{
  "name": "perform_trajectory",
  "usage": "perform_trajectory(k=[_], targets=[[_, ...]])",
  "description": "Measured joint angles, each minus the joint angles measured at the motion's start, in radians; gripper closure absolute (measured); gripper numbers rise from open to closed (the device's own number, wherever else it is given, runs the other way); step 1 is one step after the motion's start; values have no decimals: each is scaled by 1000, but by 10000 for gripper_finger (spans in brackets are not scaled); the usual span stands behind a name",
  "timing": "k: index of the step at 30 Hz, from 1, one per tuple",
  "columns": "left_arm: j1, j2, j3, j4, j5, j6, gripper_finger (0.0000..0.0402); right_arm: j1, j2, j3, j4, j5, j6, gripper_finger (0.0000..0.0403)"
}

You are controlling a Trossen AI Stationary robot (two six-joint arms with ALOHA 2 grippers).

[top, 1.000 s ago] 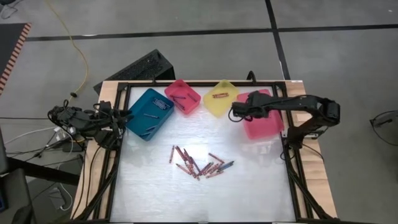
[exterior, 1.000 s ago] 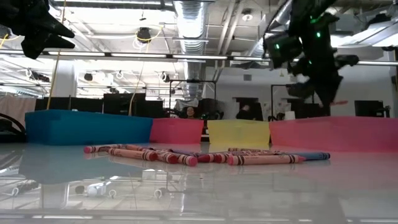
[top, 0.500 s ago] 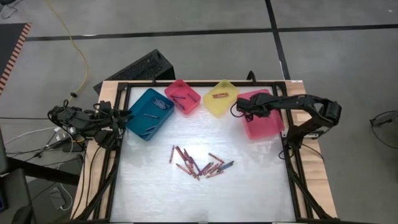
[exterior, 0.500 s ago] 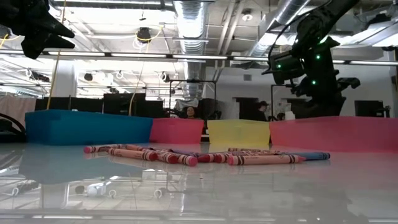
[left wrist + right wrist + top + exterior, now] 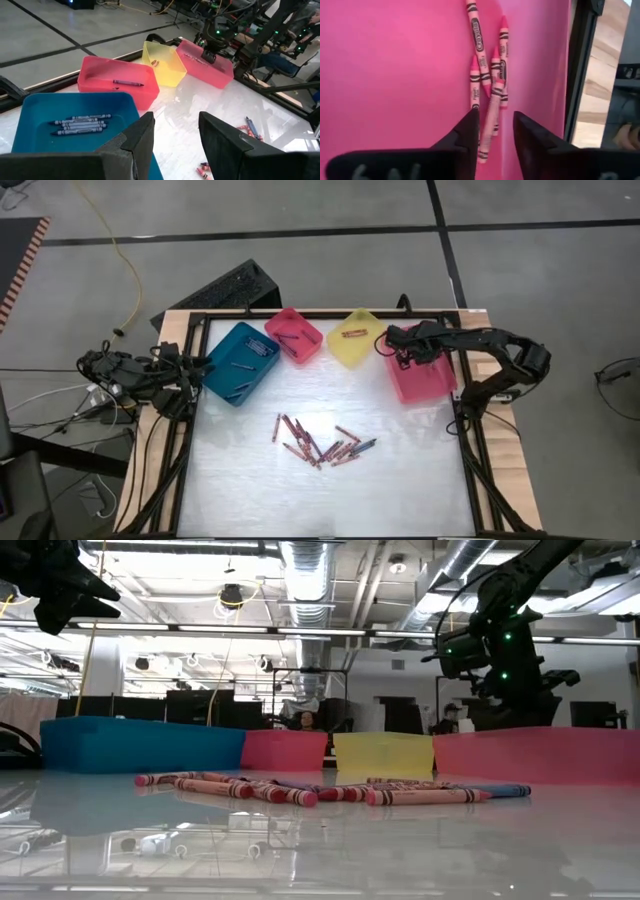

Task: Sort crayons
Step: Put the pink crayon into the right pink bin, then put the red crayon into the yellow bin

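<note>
The right gripper (image 5: 397,340) hangs over the large pink bin (image 5: 425,385) at the table's right rear, and its wrist view shows both dark fingers (image 5: 465,132) standing apart with nothing between them; a pink crayon (image 5: 489,122) lies or drops just ahead of the gap, though whether it already rests on the bin floor cannot be told. Four more pink crayons (image 5: 485,60) lie together on the bin floor beside its wall. From the low view the bin's front wall (image 5: 535,755) hides the fingertips and everything inside. The left gripper (image 5: 205,365) waits at the table's left edge next to the teal bin (image 5: 240,362); its wrist view shows its fingers (image 5: 142,142) parted and empty. The teal bin holds a few dark blue-grey crayons (image 5: 80,122); the small pink bin (image 5: 295,335) holds a few dark crayons (image 5: 127,83); the yellow bin (image 5: 355,338) holds something small and reddish, too tiny to make out clearly. The unsorted pile of crayons (image 5: 320,442) lies loose on the white table (image 5: 250,480) in front of the bins, mostly red and pink with one blue at its right end; overlapping sticks make an exact count impossible. In the low view, the rearmost crayons are hidden behind the nearer ones.
</note>
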Motion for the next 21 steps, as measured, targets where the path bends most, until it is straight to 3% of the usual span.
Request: perform_trajectory(k=[8,11,16,21], targets=[[0,0,0,0,0,0,256,107,-99,20,70,-14,-4,267],[0,0,0,0,-5,0,256,188,-174,37,165,-78,-55,268],[0,0,0,0,-7,0,256,391,-250,33,459,-271,-153,269],[0,0,0,0,-7,-1,256,661,-181,32,714,-249,-192,269]])
